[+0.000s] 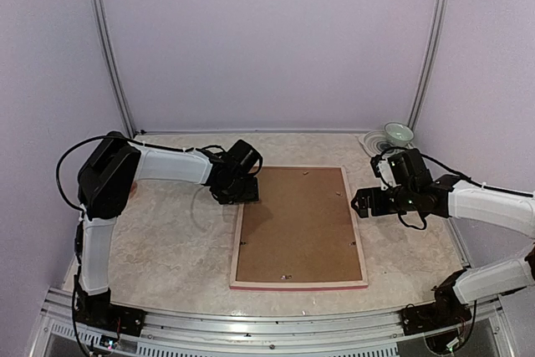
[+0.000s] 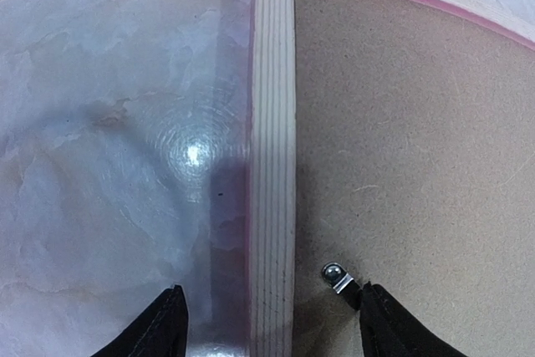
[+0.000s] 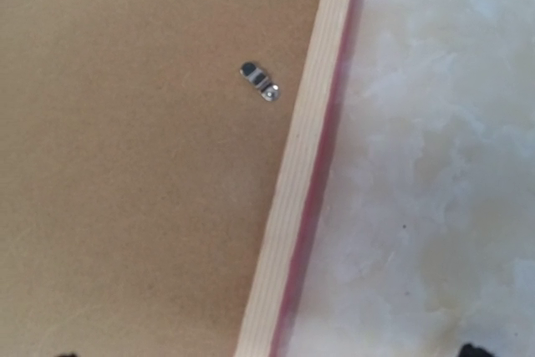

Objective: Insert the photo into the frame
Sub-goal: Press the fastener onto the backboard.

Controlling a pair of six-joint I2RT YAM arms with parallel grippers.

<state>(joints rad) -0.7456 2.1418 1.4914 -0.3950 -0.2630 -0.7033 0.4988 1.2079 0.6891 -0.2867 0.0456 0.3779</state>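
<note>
The frame (image 1: 237, 248) lies face down on the table, pale wood back up, with a pink edge showing along its near side. A brown backing board (image 1: 299, 223) fills it. The photo is hidden. My left gripper (image 1: 238, 194) is open at the frame's far left corner. In the left wrist view it straddles the wooden rail (image 2: 273, 165), with one finger (image 2: 163, 328) over the table and the other touching a small metal clip (image 2: 338, 277). My right gripper (image 1: 361, 204) hangs open above the right rail (image 3: 305, 173), holding nothing. Only its fingertips (image 3: 472, 349) show in the right wrist view.
A pale green bowl (image 1: 399, 133) sits on a plate at the back right corner of the marbled table (image 1: 167, 248). Another metal clip (image 3: 260, 81) lies on the backing board (image 3: 125, 165) near the right rail. Metal posts and walls close in the back.
</note>
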